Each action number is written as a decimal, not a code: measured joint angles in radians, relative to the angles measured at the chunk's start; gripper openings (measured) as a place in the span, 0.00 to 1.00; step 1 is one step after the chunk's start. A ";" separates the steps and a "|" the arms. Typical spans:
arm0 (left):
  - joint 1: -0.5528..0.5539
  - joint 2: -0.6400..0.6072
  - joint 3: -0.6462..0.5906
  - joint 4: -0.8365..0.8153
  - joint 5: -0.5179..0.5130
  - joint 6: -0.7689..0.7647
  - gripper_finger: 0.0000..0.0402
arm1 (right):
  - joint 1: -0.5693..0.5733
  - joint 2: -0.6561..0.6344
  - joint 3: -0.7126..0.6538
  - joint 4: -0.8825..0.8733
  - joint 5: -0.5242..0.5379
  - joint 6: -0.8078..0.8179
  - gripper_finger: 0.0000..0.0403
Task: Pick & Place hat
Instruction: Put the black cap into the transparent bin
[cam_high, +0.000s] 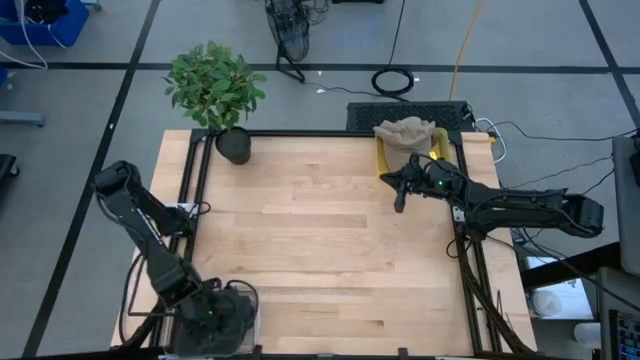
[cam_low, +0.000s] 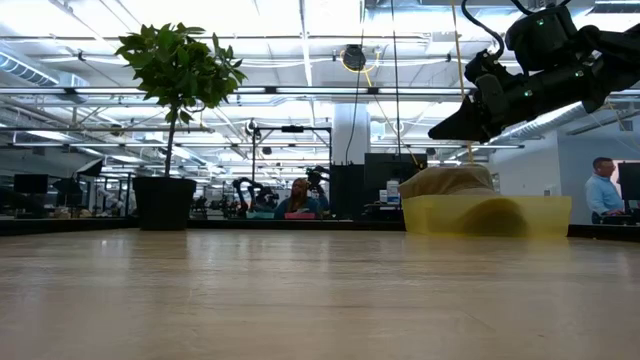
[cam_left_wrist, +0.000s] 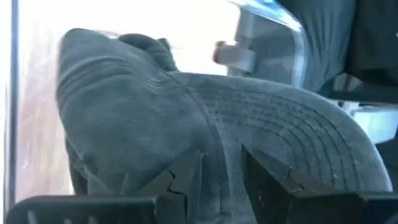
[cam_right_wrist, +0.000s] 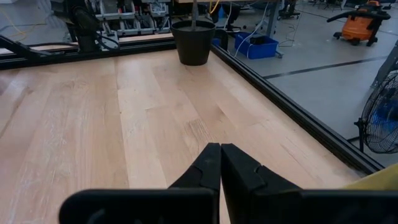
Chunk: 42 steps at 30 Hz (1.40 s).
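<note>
A grey hat (cam_left_wrist: 186, 118) with a stitched brim (cam_left_wrist: 298, 130) fills the left wrist view. My left gripper (cam_left_wrist: 221, 183) is shut on it at the table's near left corner (cam_high: 222, 308). A tan hat (cam_high: 405, 133) lies in the yellow bin (cam_high: 381, 160) at the far right, also seen in the low view (cam_low: 445, 182). My right gripper (cam_high: 400, 200) hangs shut and holding nothing above the table just in front of the bin, and its joined fingertips show in the right wrist view (cam_right_wrist: 220, 163). My left gripper pinches a raised fold of grey cloth (cam_left_wrist: 219, 163) between its two fingers, where the crown meets the brim. The fingers come at it slanting down from above. Whether the hat rests on the table or hangs clear, I cannot tell.
A potted plant (cam_high: 222, 95) stands at the table's far left corner. Black rails (cam_high: 195, 180) run along the table's left and right sides. Bare wood (cam_high: 320, 240) lies between the two arms. People show in the room behind, in the low view.
</note>
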<state>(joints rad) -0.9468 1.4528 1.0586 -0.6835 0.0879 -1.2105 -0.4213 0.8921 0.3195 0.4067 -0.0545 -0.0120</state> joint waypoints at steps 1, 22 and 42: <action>0.008 -0.001 -0.020 0.002 0.007 -0.004 0.30 | 0.000 0.000 0.000 0.000 0.000 0.000 0.00; 0.039 0.006 -0.107 0.005 -0.052 0.059 0.30 | 0.000 0.000 0.000 -0.001 0.000 -0.003 0.00; 0.044 -0.008 -0.105 -0.036 -0.047 0.221 0.30 | 0.000 0.000 0.000 0.000 0.000 -0.003 0.00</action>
<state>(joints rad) -0.9030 1.4446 0.9535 -0.7200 0.0405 -0.9895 -0.4214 0.8924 0.3195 0.4065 -0.0544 -0.0147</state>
